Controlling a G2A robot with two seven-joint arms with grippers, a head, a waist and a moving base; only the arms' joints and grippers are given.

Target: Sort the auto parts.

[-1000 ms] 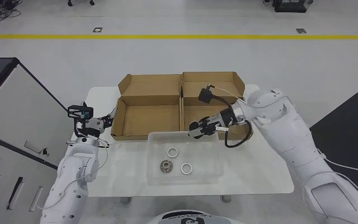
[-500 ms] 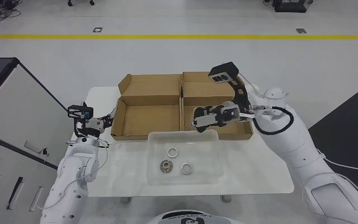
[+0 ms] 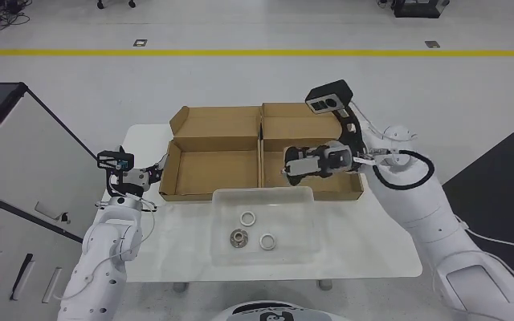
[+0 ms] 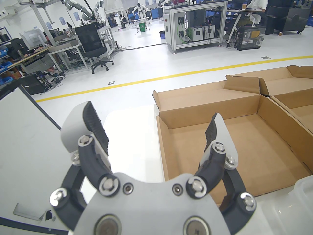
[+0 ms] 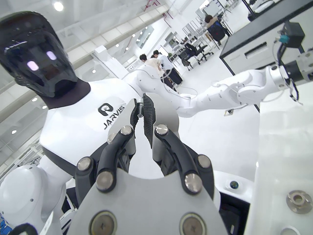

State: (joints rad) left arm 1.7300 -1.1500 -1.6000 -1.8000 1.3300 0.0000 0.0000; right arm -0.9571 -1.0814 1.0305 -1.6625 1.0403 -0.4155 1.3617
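Pinched at the very tips of the right gripper (image 5: 143, 113), above the right box (image 3: 271, 184): a small threaded part (image 5: 139, 107), seemingly a bolt. Thinly held, so liable to twist loose and bounce outside on release. Splayed wide and idle, left of the left box (image 3: 213, 172): left gripper (image 4: 156, 128).

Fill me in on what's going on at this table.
The robot is sorting parts. Its right gripper is shut on a screw, held over the right box. The left gripper is open, beside the left box, holding nothing. Two white rings and a metal hub lie in the tray at the front.
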